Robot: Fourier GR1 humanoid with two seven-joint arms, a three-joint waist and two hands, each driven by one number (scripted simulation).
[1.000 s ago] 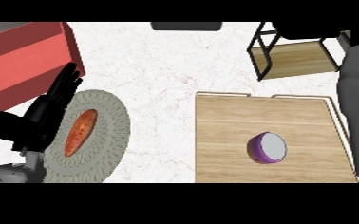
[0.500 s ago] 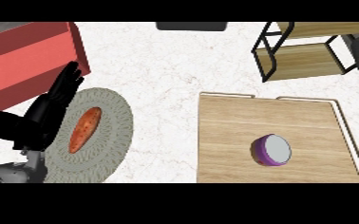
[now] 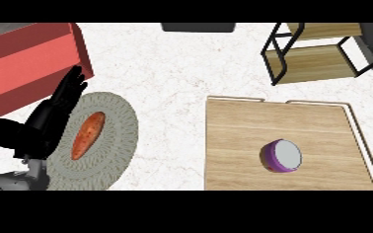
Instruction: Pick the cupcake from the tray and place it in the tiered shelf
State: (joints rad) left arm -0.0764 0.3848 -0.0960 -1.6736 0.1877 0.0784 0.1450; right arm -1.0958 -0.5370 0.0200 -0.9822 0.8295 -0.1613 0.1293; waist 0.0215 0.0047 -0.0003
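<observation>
One view only, from the head, looking down at the white counter (image 3: 167,79).

One hand shows: the left hand (image 3: 45,121), at the left edge of the view, fingers straight and pointing up, relaxed and holding nothing. It overlaps the left rim of one round grey woven placemat. One orange, long vegetable (image 3: 88,135), maybe a carrot or sweet potato, lies on this placemat just to the right of the hand. The right hand does not show at all.

One cupcake (image 3: 281,155), purple and pale, sits on one wooden tray (image 3: 241,133), well apart from the hand, far to its right. I cannot tell clearly which side is the top.

One tiered shelf (image 3: 315,59) with black frame and wooden boards stands beyond the tray, at the upper right, far from the hand. Its top and right side are cut off by the edge.

One red box (image 3: 36,61) is above the hand, cut off at the left. One dark object (image 3: 198,27) at the top middle is mostly cut off; I cannot tell what it is. The grey forearm (image 3: 18,180) is seen only partly at the lower left corner.
</observation>
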